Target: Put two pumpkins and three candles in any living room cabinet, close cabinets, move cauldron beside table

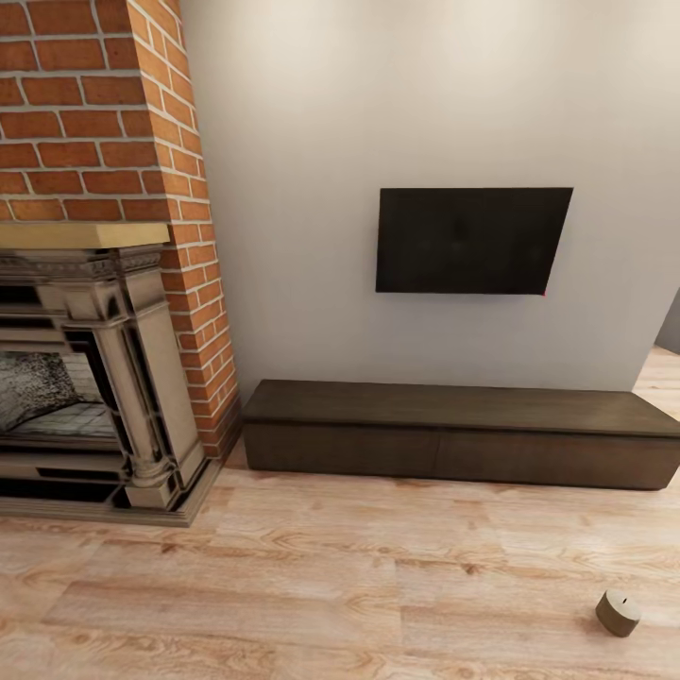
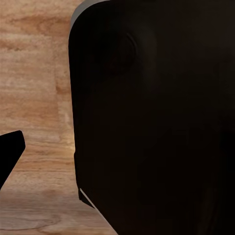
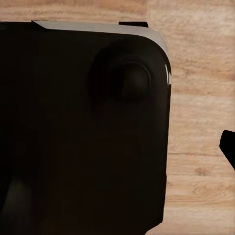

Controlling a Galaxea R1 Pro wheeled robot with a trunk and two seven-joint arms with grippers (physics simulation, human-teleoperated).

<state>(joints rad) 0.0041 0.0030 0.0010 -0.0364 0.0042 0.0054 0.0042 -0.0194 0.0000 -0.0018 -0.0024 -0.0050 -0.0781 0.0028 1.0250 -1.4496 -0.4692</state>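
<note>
The cabinet [image 1: 453, 451] is a long, low dark-brown console against the pale wall, with its flat drawer fronts shut. One candle [image 1: 618, 612], a stubby olive-tan cylinder with a pale top, stands on the wood floor at the lower right, well in front of the cabinet's right end. In the left wrist view a dark fingertip [image 2: 11, 152] pokes in beside the robot's black body [image 2: 152, 117]. The right wrist view has a similar dark fingertip [image 3: 228, 147] at the picture's edge beside that black body [image 3: 83, 132]. The pumpkins, the cauldron and the table are out of view.
A stone fireplace [image 1: 113, 378] with a red brick chimney [image 1: 104, 104] stands at the left, its hearth reaching onto the floor. A black TV [image 1: 469, 241] hangs on the wall above the cabinet. Light wood floor [image 1: 331, 586] stretches between me and the cabinet.
</note>
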